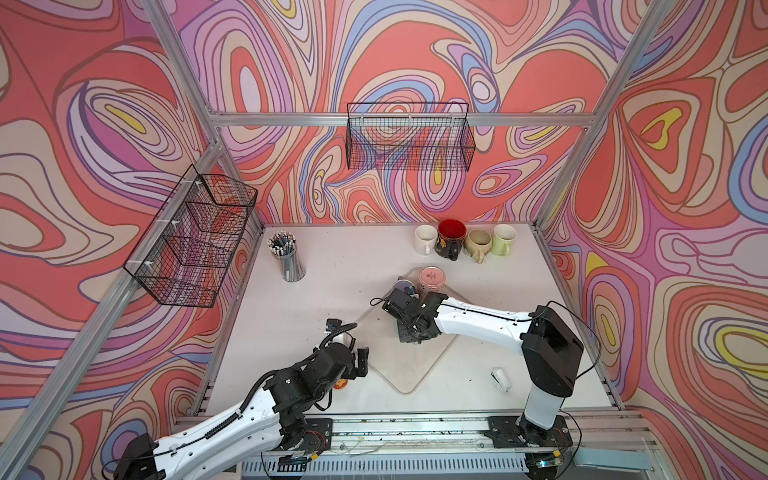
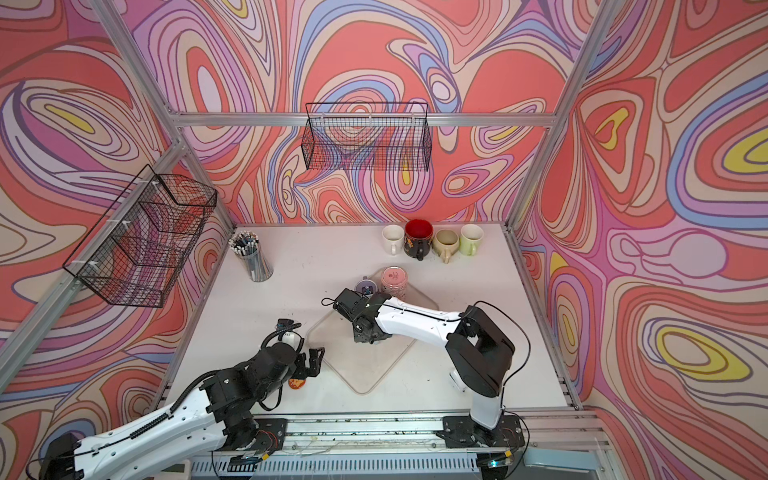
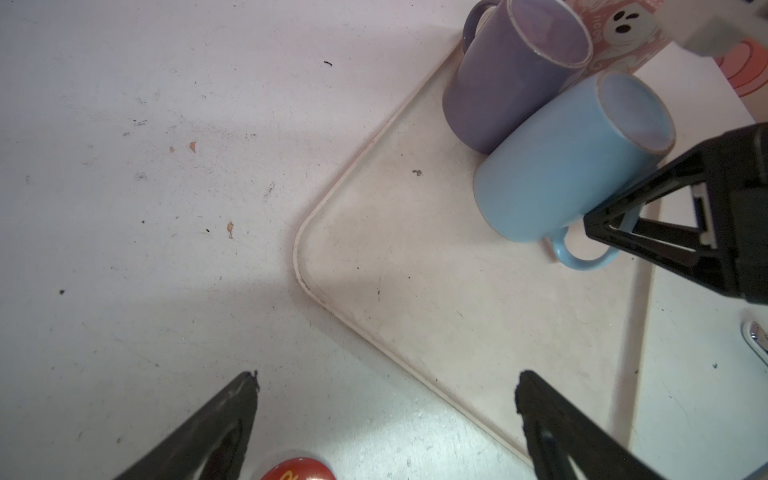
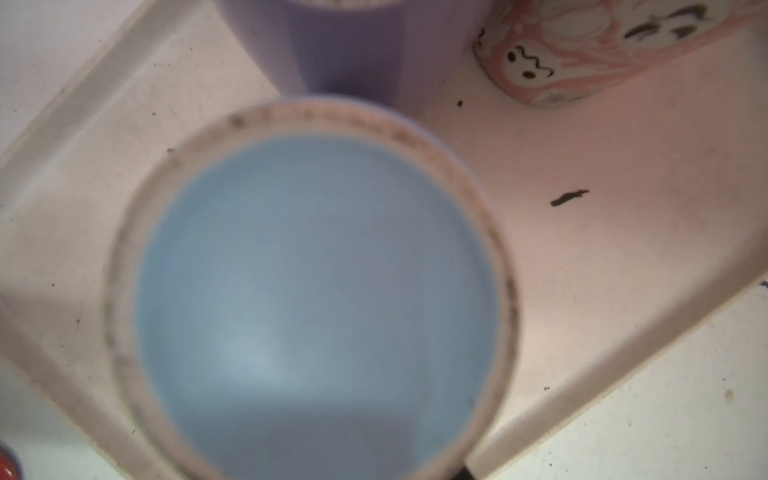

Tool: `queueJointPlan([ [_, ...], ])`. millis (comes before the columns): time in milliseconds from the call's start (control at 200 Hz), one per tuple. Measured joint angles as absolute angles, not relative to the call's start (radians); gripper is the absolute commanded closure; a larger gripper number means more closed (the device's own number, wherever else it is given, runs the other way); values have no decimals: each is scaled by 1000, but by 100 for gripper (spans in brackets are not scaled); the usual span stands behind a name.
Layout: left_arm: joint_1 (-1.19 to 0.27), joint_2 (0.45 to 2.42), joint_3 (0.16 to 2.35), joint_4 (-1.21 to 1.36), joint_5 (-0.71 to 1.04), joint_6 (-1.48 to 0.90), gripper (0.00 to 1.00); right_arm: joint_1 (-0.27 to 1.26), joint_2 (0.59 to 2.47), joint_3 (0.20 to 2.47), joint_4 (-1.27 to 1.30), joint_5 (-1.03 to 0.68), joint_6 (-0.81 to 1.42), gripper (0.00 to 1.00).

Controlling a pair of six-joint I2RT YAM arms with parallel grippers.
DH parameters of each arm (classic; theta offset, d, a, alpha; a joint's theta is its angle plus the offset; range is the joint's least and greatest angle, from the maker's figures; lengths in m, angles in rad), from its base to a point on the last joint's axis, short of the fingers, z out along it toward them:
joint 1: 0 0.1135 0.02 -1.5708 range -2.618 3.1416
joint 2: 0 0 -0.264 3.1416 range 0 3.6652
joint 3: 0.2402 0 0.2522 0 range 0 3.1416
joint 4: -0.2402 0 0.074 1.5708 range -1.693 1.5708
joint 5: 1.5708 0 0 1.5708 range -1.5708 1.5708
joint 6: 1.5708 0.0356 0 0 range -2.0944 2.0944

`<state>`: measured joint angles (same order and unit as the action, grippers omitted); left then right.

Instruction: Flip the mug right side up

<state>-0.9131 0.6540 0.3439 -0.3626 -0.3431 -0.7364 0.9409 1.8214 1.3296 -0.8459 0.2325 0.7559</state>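
Upside-down blue mug (image 3: 557, 166) sat near the tray's (image 3: 415, 270) middle, beside a purple mug (image 3: 507, 75). Right gripper (image 3: 611, 226) stood part-closed at its handle (image 3: 582, 259), hold unclear; it needed a firm clamp before lifting. Left gripper (image 3: 386, 382) gaped empty.

The right gripper (image 3: 594, 226) stands over the middle of the tray (image 3: 415, 270), at the side of an upturned mug (image 3: 557, 166) sitting on the tray beneath it. Just beyond the gripper sits a second upturned mug (image 3: 503, 83), with a third upturned mug (image 1: 431, 279) beyond and to its right, both on the tray. Farther beyond, a row of four upright mugs (image 1: 451, 237) lines the far edge of the table (image 1: 332, 291), and a pen holder (image 1: 286, 253) stands far to its left. The left gripper (image 3: 386, 380) hangs nearer and to the left, over the tray's left edge, with a small round thing (image 2: 297, 383) on the table beneath it
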Motion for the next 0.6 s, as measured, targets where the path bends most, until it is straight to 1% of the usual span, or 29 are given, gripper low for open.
queueJointPlan([
  [145, -910, 659, 344, -362, -341, -737, 0, 936, 1828, 1340, -852, 224, 737, 71],
  [210, -910, 659, 344, -363, -341, -737, 0, 931, 1828, 1343, -855, 221, 729, 73],
  [265, -910, 659, 344, -363, -341, -737, 0, 926, 1828, 1343, -857, 219, 721, 76],
  [356, -910, 657, 343, -363, -341, -738, 0, 920, 1828, 1343, -862, 219, 708, 86],
  [516, -910, 654, 342, -363, -341, -744, 0, 914, 1831, 1349, -870, 220, 695, 99],
  [596, -910, 648, 340, -364, -341, -750, 0, 912, 1833, 1354, -873, 220, 689, 100],
])
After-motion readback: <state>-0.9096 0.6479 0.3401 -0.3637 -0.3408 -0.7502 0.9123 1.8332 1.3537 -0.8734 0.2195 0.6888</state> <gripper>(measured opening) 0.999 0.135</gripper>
